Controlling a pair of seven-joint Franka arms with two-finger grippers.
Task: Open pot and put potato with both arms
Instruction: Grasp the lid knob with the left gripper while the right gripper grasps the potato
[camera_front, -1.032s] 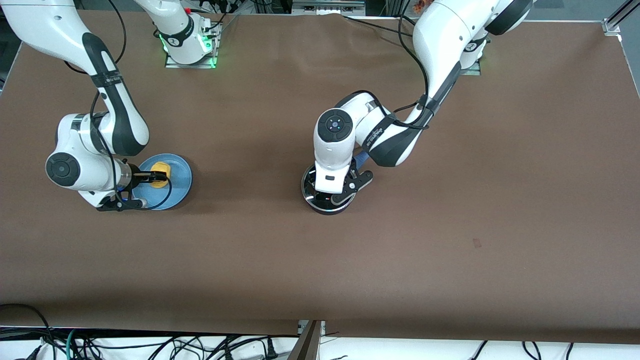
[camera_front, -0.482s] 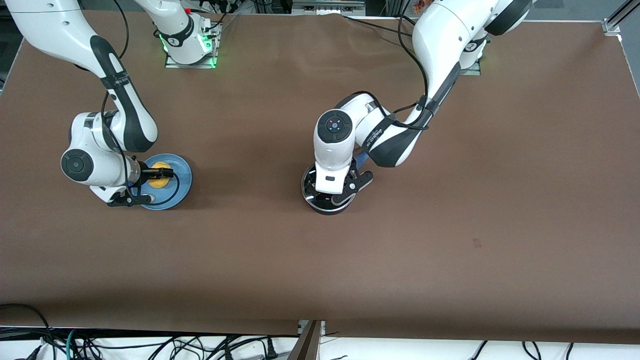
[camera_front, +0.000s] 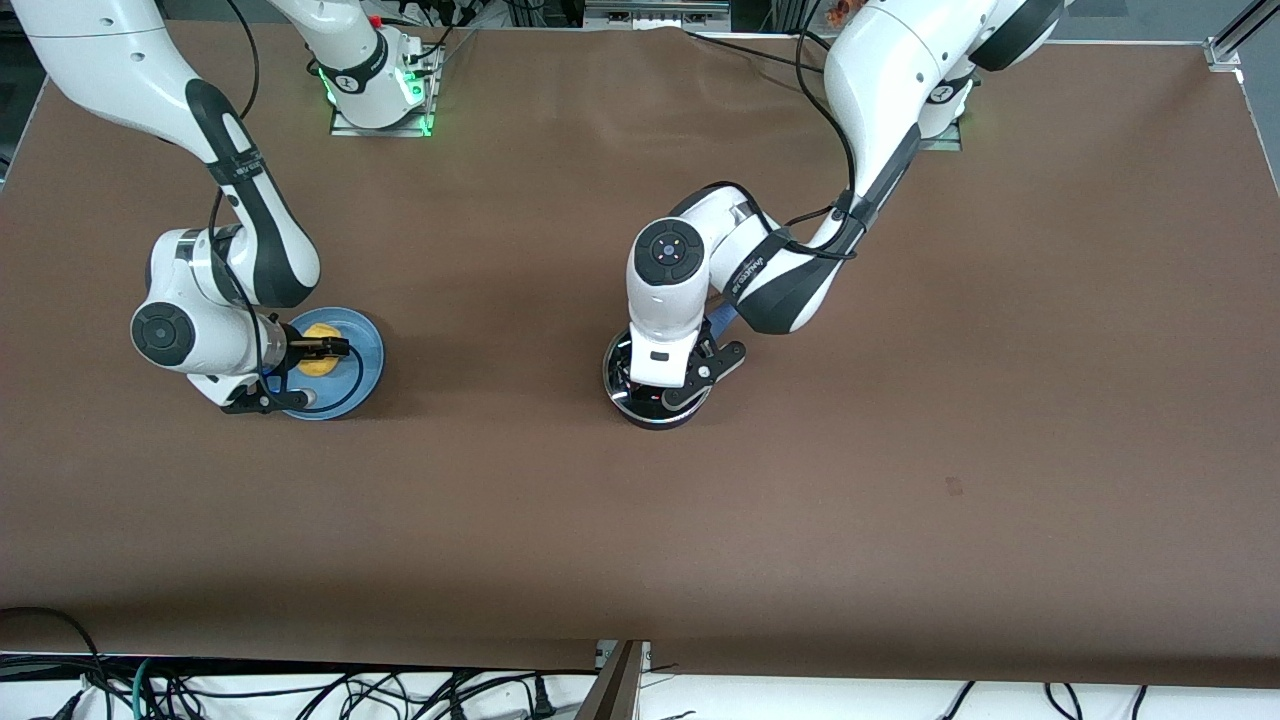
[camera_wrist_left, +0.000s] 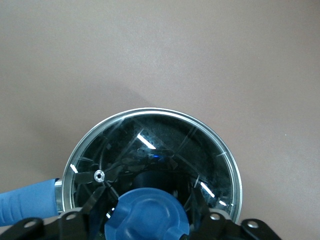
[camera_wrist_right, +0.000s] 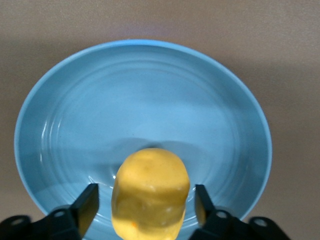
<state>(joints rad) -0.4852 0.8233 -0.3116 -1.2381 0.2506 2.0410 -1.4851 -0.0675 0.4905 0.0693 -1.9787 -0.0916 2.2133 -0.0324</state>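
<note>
- brown flat worktop, mid-depth between its long edges.
- small round black saucepan mid-worktop, glass lid on; left gripper fingers spread around the blue lid knob.
- light-blue round plate toward the right arm's short edge.
- yellow-orange lumpy potato on the plate, right gripper fingers spread either side, not touching.

My left wrist covers most of the pot from the front; its handle and lid knob are cut off at the wrist view's edge; my right fingers leave the potato's flanks in view; a gap at each side.
</note>
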